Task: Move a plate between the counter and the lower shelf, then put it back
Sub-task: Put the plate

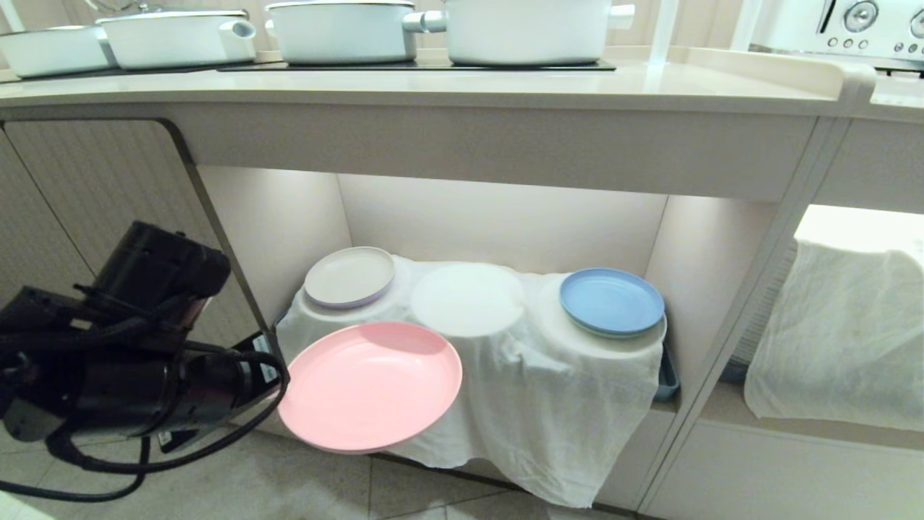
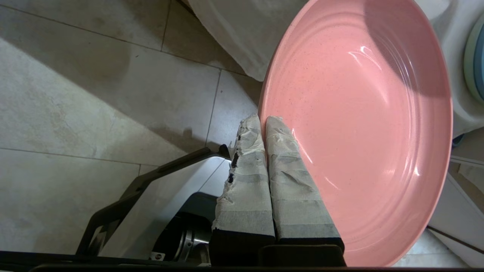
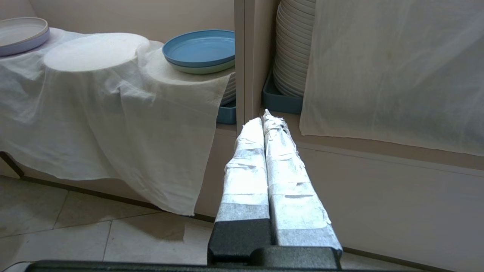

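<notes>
Three of the plates: pink (image 1: 369,386), beige (image 1: 349,276), blue (image 1: 611,300)

The plate (image 1: 369,386) is plain pastel pink. Behind it a white cloth (image 1: 520,375) carries a cream-beige plate (image 1: 349,276) and a blue plate (image 1: 611,300). The worktop (image 1: 433,85) above is pale beige with a black hob panel (image 1: 415,66) and white pots (image 1: 343,30).

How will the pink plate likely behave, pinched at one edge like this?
The plate looks like thin rigid plastic, so probably light and stiff. Held by the left gripper at its rim only, it may droop or swing. Its glossy surface suggests slipping.
</notes>
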Tool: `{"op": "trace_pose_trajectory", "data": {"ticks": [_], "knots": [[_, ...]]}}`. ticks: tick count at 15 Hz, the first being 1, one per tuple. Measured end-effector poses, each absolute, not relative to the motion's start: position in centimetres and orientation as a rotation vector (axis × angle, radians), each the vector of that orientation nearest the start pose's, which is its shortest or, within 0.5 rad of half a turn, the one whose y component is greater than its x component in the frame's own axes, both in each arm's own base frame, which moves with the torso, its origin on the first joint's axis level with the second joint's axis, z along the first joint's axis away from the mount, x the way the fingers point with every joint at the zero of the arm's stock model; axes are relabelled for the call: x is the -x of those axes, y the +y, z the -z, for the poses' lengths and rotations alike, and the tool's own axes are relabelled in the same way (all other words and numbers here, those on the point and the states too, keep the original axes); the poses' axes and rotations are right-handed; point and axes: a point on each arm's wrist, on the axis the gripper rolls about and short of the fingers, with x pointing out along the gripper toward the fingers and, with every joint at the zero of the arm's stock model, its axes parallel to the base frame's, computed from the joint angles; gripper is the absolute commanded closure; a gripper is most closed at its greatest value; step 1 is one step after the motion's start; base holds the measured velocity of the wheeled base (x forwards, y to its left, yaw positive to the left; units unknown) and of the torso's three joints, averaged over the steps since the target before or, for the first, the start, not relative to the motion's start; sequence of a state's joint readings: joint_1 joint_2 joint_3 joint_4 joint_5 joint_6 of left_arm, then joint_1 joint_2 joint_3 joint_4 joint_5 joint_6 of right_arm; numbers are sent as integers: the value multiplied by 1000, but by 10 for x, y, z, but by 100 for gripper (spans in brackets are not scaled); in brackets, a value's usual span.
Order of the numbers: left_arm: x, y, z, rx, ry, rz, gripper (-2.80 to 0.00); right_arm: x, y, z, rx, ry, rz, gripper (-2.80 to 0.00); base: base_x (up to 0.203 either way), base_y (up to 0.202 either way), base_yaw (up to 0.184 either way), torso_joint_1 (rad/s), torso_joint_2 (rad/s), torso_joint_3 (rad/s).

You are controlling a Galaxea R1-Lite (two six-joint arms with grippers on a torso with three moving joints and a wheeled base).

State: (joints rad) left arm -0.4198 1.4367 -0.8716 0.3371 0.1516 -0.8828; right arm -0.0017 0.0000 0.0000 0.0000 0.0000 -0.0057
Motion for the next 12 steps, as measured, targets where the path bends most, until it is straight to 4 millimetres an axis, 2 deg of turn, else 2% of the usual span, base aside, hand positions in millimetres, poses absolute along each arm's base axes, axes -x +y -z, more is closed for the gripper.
{"op": "trace_pose_trajectory", "data": {"ticks": [8, 12], "knots": [[-146, -64, -186, 567, 865, -118, 0, 23, 0, -75, 5, 0, 2, 0, 0, 0, 0, 0, 0, 0], [-135, -59, -191, 580, 832, -100, 0, 23, 0, -75, 5, 0, 2, 0, 0, 0, 0, 0, 0, 0]]}}
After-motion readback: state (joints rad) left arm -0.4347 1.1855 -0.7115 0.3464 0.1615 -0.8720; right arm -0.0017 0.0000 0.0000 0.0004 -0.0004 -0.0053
